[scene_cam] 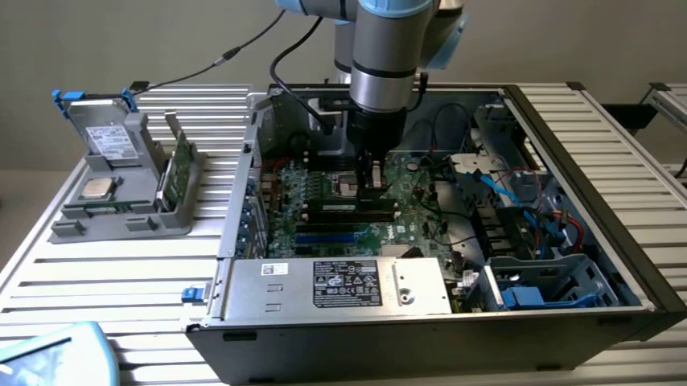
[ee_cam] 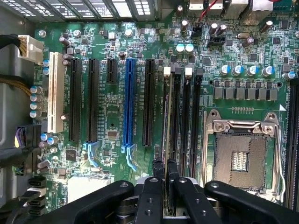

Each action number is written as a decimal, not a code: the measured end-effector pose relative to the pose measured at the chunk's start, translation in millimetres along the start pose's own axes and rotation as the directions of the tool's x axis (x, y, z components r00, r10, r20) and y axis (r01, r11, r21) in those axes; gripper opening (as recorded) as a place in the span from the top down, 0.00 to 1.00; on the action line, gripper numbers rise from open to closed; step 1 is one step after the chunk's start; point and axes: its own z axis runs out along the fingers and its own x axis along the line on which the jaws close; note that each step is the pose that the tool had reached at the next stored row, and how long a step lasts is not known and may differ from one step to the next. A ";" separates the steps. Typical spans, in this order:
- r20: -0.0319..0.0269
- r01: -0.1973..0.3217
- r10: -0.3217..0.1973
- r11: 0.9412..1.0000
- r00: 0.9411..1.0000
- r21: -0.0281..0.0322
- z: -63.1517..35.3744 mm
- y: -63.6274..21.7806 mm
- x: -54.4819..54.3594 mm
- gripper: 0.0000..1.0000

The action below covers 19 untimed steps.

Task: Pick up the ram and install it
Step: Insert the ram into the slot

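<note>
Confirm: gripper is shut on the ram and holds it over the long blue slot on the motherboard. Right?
Not the blue slot. The wrist view shows the gripper, shut on the ram, holding it over the black memory slots beside the processor socket. The rest is right.

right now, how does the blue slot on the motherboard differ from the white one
Colour: the blue slot is bright blue, the white slot cream-white.
Place: the blue slot sits between black slots, nearer the memory slots; the white slot is outermost, beside a row of capacitors.
Width: the white slot looks broader than the blue slot.
Both are empty, long, narrow and parallel.
</note>
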 end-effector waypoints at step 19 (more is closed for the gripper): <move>0.000 -0.001 0.001 1.000 1.000 0.000 6.0 -0.3 -1.6 0.86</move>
